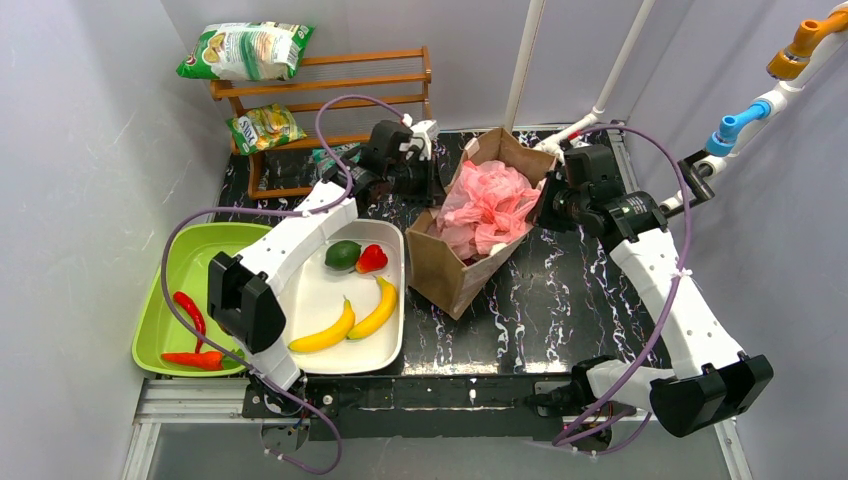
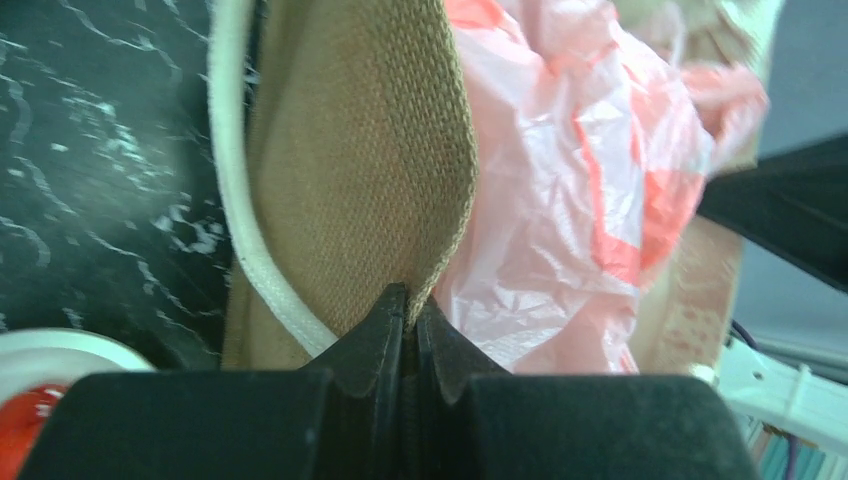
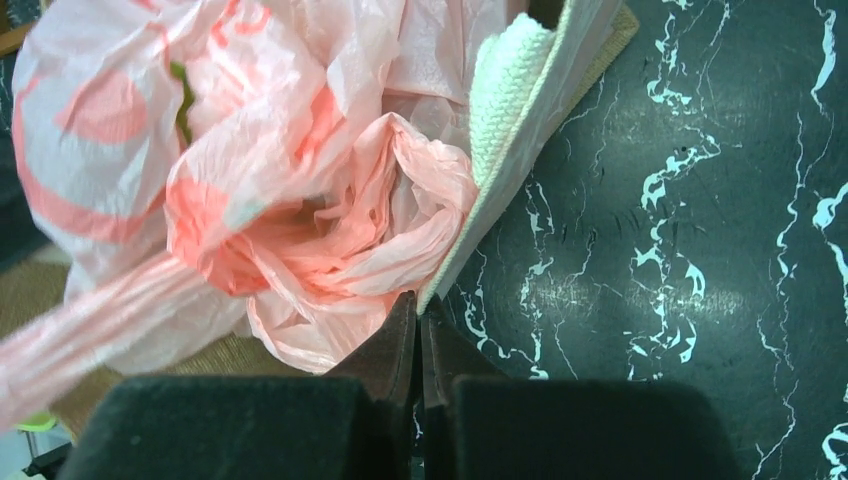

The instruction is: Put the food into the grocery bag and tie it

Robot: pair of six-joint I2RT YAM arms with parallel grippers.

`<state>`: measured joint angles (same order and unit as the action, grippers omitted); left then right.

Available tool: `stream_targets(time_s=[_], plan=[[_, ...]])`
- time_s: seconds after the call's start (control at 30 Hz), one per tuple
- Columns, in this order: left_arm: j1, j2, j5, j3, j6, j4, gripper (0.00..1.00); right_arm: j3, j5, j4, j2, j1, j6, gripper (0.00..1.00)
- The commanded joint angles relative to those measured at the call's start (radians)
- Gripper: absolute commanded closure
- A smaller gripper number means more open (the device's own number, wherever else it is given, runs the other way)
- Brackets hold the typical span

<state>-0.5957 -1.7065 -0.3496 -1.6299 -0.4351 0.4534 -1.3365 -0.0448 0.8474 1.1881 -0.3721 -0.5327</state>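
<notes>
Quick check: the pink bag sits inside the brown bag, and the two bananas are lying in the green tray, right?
Not quite. The top view shows the two bananas lying in the white tray, not the green tray, which holds red chillies. The pink bag does sit inside the brown bag.

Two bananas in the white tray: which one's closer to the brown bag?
The right-hand banana, lying by the right wall of the white tray, on the side toward the brown bag. The other banana lies further left.
</notes>
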Motion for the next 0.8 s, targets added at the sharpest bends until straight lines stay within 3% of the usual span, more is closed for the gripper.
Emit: stream_targets(time_s=[0.0, 0.5, 0.77], plan=[[-0.083, 0.109, -0.075, 0.017, -0.08, 0.011, 1.0, -0.069, 0.013, -0.17, -0.012, 0.006, 0.103, 0.99], [-0.107, 0.076, -0.047, -0.186, -0.205, 0.095, 1.0, -0.142, -0.038, -0.237, 0.003, 0.006, 0.238, 0.99], [-0.109, 0.078, 0.038, -0.172, -0.305, 0.12, 1.0, -0.164, -0.017, -0.268, 0.015, 0.006, 0.244, 0.99]])
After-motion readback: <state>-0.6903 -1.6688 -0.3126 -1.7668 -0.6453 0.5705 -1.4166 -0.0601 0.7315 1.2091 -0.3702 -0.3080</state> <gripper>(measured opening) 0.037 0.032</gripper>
